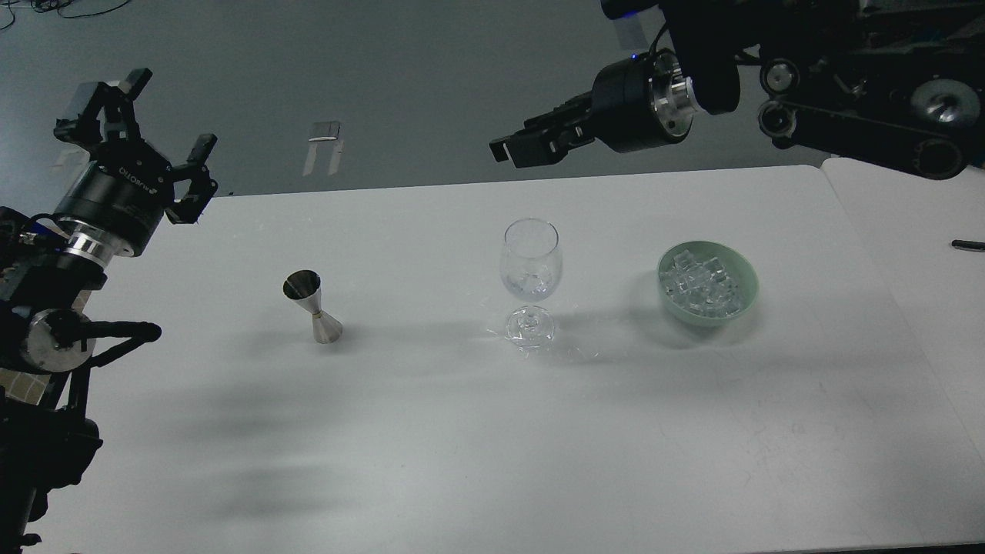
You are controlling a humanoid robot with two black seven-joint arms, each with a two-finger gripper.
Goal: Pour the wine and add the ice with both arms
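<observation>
Wide white flat table spanning nearly the whole head view, with a second white tabletop butted against its right side. Right black jointed arm entering from the upper right corner, silver round joint caps visible, held above the far table edge. Left black jointed arm entering from the left edge, also clear of the tabletop. Left gripper raised beyond the table's far left corner, fingers spread wide apart, nothing between them. Right gripper pointing left, seen dark and nearly side-on; cannot tell whether spread or pressed together, nothing seen in its grasp. Pale green round bowl standing on the right half of the table, well below and to the right of the right gripper, not touched by it. Clear stemmed wine glass upright near the table's centre, to the left of the bowl and apart from it, almost directly beneath the right gripper but well clear. Silver hourglass-shaped metal jigger upright left of the glass, well apart from it, lower right of the left gripper. Heap of small clear glassy ice cubes filling the bowl, far from the left gripper. Small dark pen-like object lying on the right tabletop near the frame edge.
</observation>
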